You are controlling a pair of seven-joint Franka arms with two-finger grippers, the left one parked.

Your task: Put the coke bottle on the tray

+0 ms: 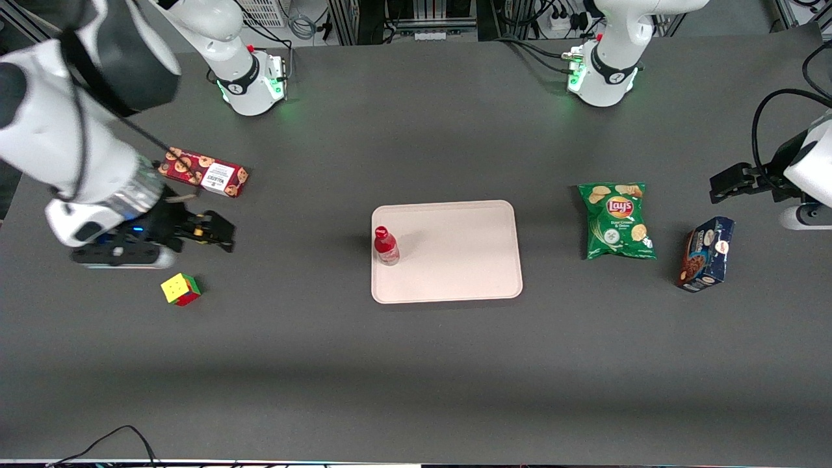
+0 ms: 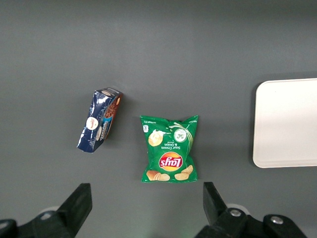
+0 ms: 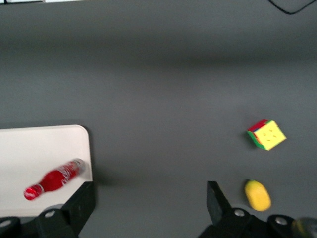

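Standing Coca-Cola bottle (image 1: 386, 246) on tray (image 1: 455, 260); gripper (image 1: 218, 233) apparently spread.

A dark grey matte tabletop (image 1: 416, 364) fills the scene, evenly lit, with a soft shadow band across its near part. Along its farthest edge stand dark metal frame posts (image 1: 339, 19) among loose cables (image 1: 300, 25).

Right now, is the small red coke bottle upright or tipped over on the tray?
Upright: the small red coke bottle stands cap-up on the pale beige tray, near its edge. The gripper is open, off by the cube.
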